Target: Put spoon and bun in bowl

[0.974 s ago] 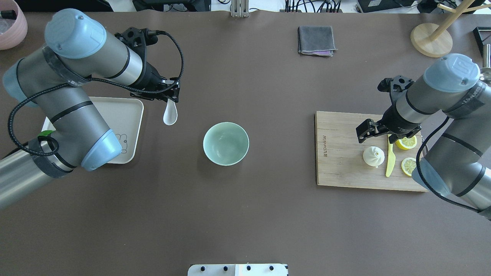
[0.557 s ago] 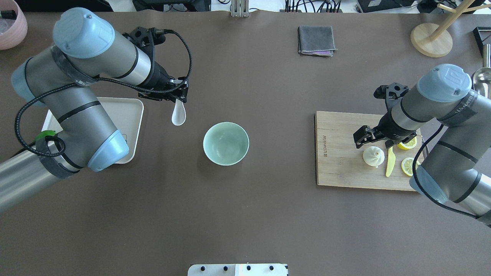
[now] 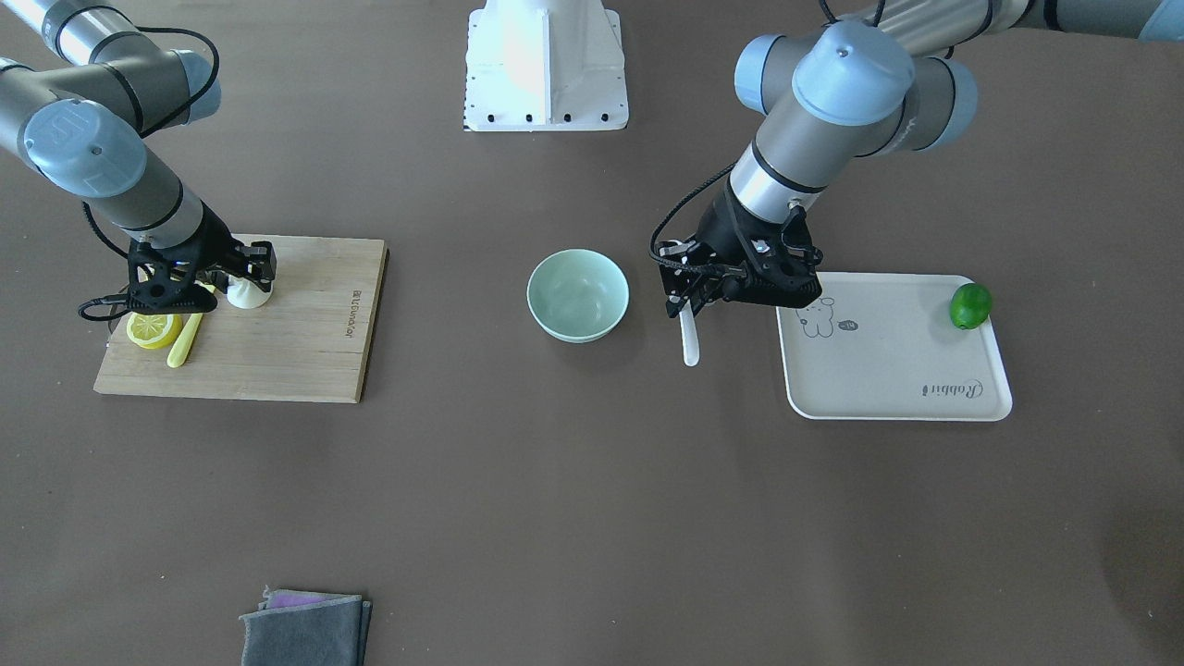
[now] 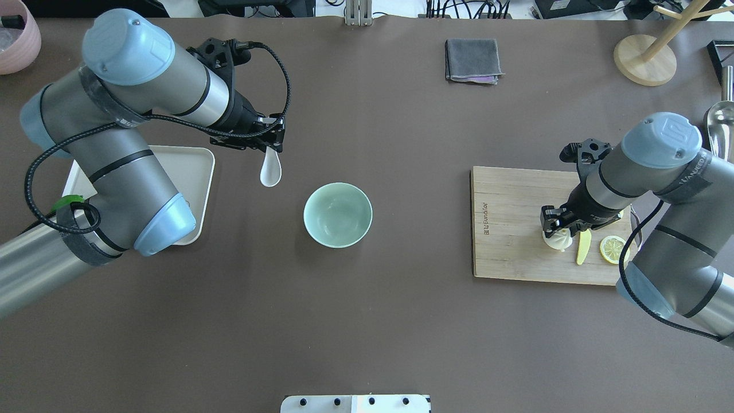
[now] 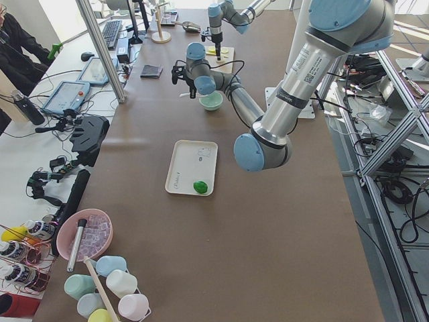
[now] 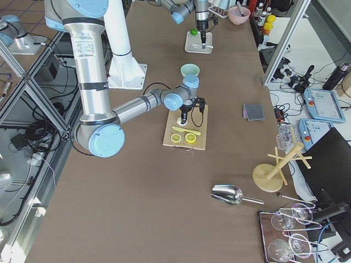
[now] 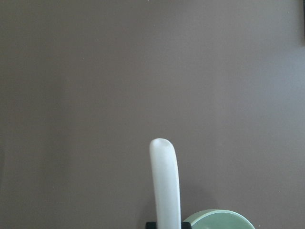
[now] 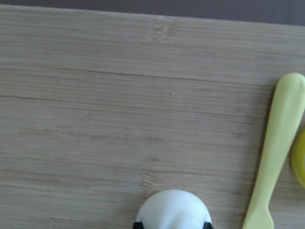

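Left jaws pinch the spoon (image 4: 270, 171), dangling at ten o'clock of the bowl (image 4: 321, 226). Right jaws straddle the bun (image 8: 172, 210) on the board (image 4: 504, 229); squeezing yet, I cannot tell. Looks soft, so hold its flanks gently.

The brown table (image 4: 367, 321) carries the bowl (image 4: 338, 215), a beige tray (image 4: 192, 172), a wooden board (image 4: 504, 229) and a grey cloth (image 4: 472, 60).

The bowl (image 4: 338, 214) stands alone with bare table (image 4: 401, 143) on every side, so the short way from the left pincer (image 4: 269, 150) and its hanging spoon (image 4: 270, 170) to the rim is open, with the tray (image 4: 195, 166) behind. Bare table also runs from bowl to cutting board (image 4: 504, 229). There the knife (image 4: 582, 249) lies just beside the bun (image 4: 557, 241), with a lemon slice (image 4: 612, 248) beyond.
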Controlling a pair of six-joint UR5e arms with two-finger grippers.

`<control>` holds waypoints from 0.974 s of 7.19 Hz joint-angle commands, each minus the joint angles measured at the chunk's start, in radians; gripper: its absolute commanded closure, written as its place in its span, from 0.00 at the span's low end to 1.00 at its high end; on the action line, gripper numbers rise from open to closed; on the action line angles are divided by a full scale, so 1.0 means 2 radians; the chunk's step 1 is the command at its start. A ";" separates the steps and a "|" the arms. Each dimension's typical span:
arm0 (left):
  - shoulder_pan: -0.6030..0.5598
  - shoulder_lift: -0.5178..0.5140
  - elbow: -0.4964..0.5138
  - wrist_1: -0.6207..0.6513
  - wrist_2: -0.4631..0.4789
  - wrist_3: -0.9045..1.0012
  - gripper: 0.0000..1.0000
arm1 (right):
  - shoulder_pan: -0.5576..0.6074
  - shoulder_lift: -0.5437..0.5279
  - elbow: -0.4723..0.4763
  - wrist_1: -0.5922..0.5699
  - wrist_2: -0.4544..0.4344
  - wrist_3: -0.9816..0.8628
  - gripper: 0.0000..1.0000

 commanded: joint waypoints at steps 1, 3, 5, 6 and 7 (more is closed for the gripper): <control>0.000 -0.003 0.001 0.000 0.000 -0.001 1.00 | 0.012 0.003 0.039 -0.028 0.006 0.000 1.00; 0.028 -0.018 0.007 -0.002 0.028 -0.034 1.00 | 0.020 0.013 0.084 -0.053 0.005 0.000 1.00; 0.068 -0.052 0.039 -0.004 0.063 -0.037 1.00 | 0.022 0.044 0.085 -0.054 0.004 0.020 1.00; 0.078 -0.050 0.051 -0.014 0.070 -0.036 1.00 | 0.021 0.054 0.084 -0.054 0.004 0.027 1.00; 0.088 -0.048 0.068 -0.038 0.070 -0.037 1.00 | 0.021 0.066 0.084 -0.054 0.004 0.041 1.00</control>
